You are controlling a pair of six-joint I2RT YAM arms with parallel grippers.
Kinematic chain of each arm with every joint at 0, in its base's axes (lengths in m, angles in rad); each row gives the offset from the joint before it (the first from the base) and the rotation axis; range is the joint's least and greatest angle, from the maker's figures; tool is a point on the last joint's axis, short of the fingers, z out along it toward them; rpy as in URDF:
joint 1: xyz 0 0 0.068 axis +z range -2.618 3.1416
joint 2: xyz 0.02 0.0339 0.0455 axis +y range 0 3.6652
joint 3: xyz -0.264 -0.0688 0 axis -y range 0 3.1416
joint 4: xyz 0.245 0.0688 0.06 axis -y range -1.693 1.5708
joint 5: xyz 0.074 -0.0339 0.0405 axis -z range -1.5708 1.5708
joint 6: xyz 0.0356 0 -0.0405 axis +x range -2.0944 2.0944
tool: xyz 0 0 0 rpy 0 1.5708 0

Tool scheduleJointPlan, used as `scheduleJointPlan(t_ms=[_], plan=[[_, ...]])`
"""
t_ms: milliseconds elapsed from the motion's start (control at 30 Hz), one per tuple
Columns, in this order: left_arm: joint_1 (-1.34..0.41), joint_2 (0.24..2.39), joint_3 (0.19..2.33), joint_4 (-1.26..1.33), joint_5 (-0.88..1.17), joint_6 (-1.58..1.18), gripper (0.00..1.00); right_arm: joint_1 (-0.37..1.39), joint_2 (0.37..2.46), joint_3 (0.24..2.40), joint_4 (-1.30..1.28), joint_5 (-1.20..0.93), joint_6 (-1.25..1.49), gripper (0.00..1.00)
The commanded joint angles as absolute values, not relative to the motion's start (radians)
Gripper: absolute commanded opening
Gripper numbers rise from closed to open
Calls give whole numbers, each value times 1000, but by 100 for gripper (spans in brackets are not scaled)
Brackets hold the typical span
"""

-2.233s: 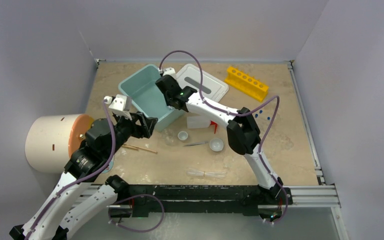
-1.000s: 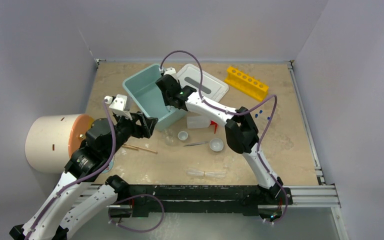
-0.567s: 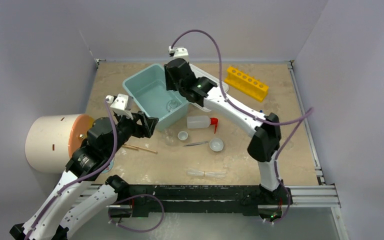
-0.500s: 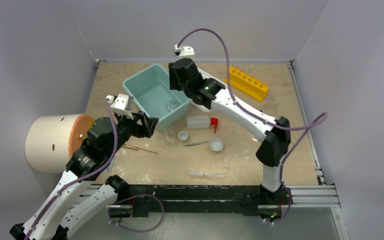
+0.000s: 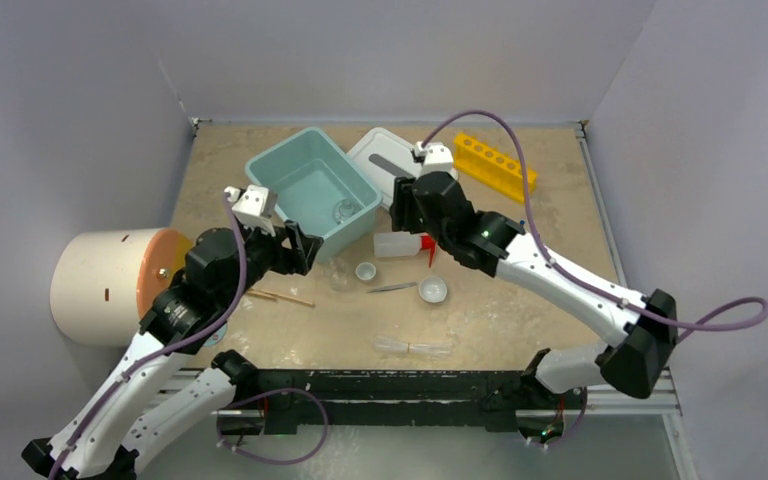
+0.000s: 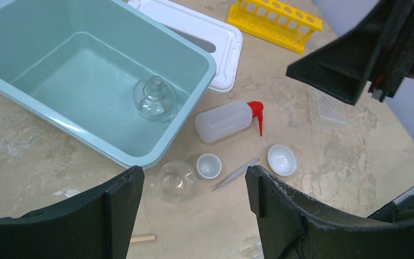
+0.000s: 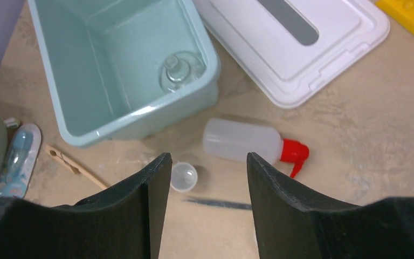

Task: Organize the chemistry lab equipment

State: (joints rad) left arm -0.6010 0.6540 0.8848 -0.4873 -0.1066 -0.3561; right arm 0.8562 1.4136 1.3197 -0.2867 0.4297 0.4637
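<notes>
Teal tub (image 5: 260,166) on the worktop (image 5: 520,300) held a clear glass flask (image 5: 346,210). Near its front wall lay the squeeze bottle (image 5: 398,243), small white bowl (image 5: 365,271), tweezers (image 5: 392,288) and wooden sticks (image 5: 280,297). Both hands were empty, fingers apart: right hand (image 7: 207,162) above the bottle, left hand (image 6: 194,183) beside the tub's near corner.

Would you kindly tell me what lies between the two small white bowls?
The metal tweezers lie between the smaller bowl and the wider bowl, clearest in the left wrist view.
</notes>
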Motion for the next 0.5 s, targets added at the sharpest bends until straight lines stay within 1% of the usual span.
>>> scheduleJointPlan(t_ms=[0, 133, 267, 467], plan=[[-592, 665, 881, -448, -89, -356, 70, 852, 1294, 1197, -267, 413, 538, 56], [-592, 681, 881, -449, -83, -357, 70, 848, 1231, 1053, -257, 440, 580, 57], [-592, 690, 881, -448, -78, -357, 70, 784, 1228, 942, -217, 439, 590, 58], [-590, 706, 881, -449, -77, -354, 70, 646, 1285, 838, -66, 278, 552, 58]])
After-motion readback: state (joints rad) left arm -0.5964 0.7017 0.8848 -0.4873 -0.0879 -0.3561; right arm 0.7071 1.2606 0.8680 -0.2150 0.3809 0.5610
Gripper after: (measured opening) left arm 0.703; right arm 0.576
